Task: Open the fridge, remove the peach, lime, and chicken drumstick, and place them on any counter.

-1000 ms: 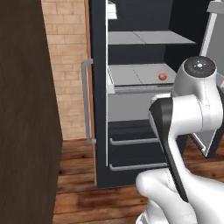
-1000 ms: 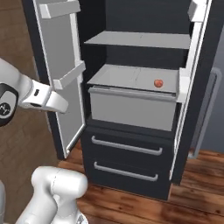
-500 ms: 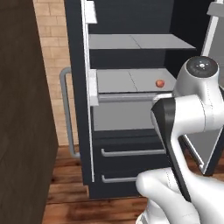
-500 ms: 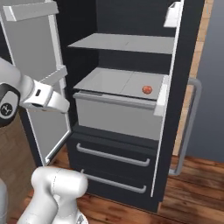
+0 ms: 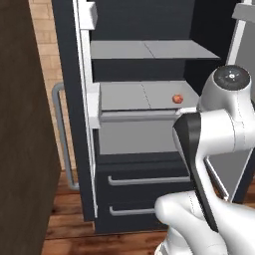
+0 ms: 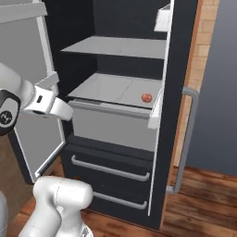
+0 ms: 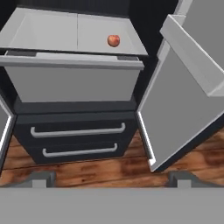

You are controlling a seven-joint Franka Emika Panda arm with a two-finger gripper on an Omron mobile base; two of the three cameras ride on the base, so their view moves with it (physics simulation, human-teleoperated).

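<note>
The tall dark navy-black double-door fridge (image 6: pixel 115 120) stands with both doors swung wide, and the small round orange-red peach (image 7: pixel 113 40) sits alone on the pale grey middle shelf (image 5: pixel 134 94), toward that shelf's right front. From the two-finger gripper (image 7: pixel 111 178) the peach lies ahead and somewhat below, just behind the shelf's front lip – so, as I judge it, the coming reach must pass over that lip and go inward. The fruit is a ball with no long axis to line up on.

The gripper's jaws stand as wide apart as they go, with nothing between them. It hangs higher than the peach's shelf, tilted down, facing the two dark drawers with horizontal grey handles (image 7: pixel 78 130), well short of the shelf.

To the right of the hand view the open right door (image 7: pixel 183 100) angles in with its pale inner bins – the likeliest thing to brush on the way. I cannot see the lime or the drumstick on the shelves that show.
</note>
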